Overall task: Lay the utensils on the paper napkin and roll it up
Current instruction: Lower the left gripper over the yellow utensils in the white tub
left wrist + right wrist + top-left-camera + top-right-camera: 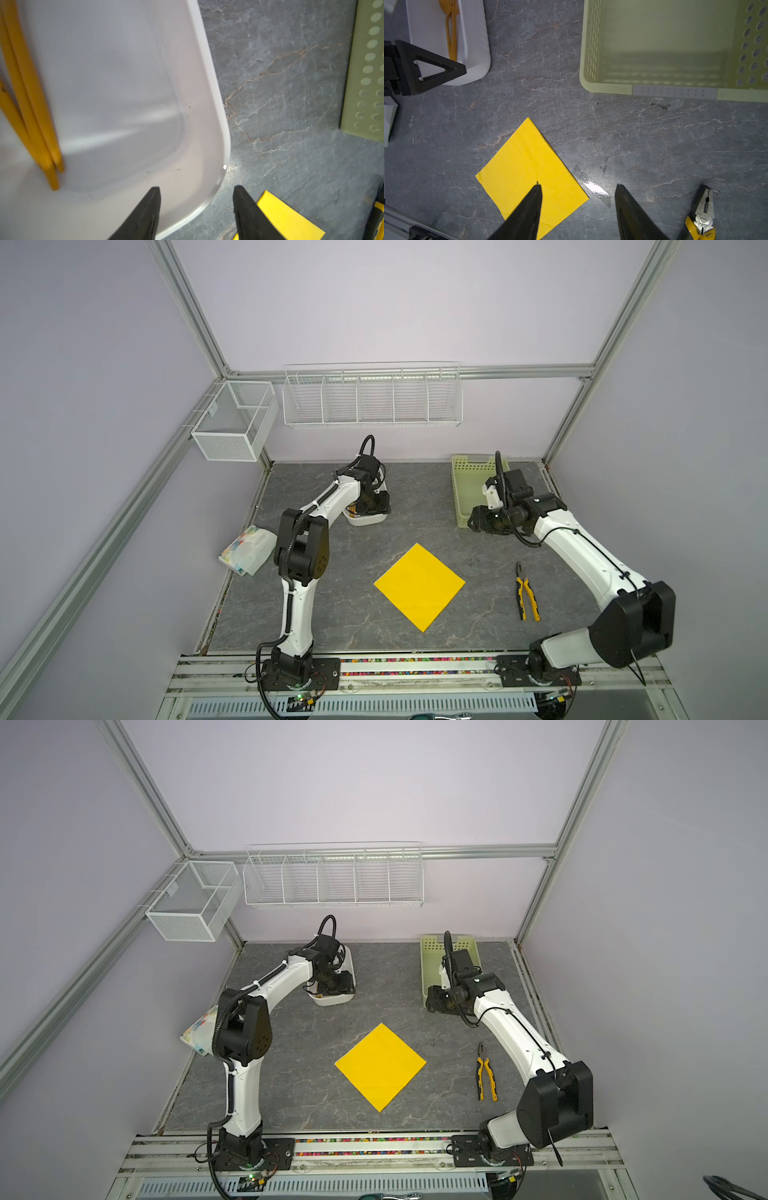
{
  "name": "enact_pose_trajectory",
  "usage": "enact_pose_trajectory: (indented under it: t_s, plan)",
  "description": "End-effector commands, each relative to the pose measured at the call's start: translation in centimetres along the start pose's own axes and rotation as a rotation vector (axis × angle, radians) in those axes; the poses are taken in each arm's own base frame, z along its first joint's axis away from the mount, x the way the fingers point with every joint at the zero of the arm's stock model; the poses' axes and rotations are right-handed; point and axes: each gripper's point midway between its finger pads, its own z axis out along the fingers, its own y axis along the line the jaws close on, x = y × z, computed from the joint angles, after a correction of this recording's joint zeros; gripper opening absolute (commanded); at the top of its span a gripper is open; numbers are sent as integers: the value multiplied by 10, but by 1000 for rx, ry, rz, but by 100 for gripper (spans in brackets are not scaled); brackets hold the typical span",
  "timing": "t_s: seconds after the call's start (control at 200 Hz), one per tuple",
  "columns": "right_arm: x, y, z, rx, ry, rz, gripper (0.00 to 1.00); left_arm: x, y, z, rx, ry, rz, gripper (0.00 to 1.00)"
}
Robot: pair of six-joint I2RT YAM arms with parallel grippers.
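Left claw (196,193) is hovering over the near corner of the white tub (209,104) at the back of the surface (478,614), its jaws standing moderately apart and gripping nothing. The orange utensils (31,93) are lying together inside that tub, along one long wall, off to the side of the claw. Right claw (578,187) is hanging above the surface just beside the green basket (586,52), jaws parted too, holding nothing. The yellow napkin (419,587) is lying flat mid-surface, turned like a diamond, well apart from the tub. Pliers (527,593) are resting to its right.
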Motion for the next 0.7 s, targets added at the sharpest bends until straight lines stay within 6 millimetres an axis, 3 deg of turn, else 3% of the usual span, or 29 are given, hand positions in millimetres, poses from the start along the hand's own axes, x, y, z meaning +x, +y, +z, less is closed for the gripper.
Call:
enact_pose_trajectory:
  t_s: [0.0, 0.275, 0.415, 0.54, 0.695]
  plan:
    - [4, 1, -3, -19, -1, -6, 60, 22, -1, -12, 12, 48, -14, 57]
    - [8, 1, -1, -28, 6, 2, 61, 59, 1, -23, 31, 95, -23, 58]
    - [10, 0, 0, -28, 9, 6, 62, 66, 7, -35, -6, 83, -14, 58]
    - [10, 1, 1, -33, 9, 11, 62, 58, 6, -48, -20, 41, 2, 59]
    - [11, 1, 0, -35, 9, 12, 63, 32, 7, -67, -70, -44, 14, 59]
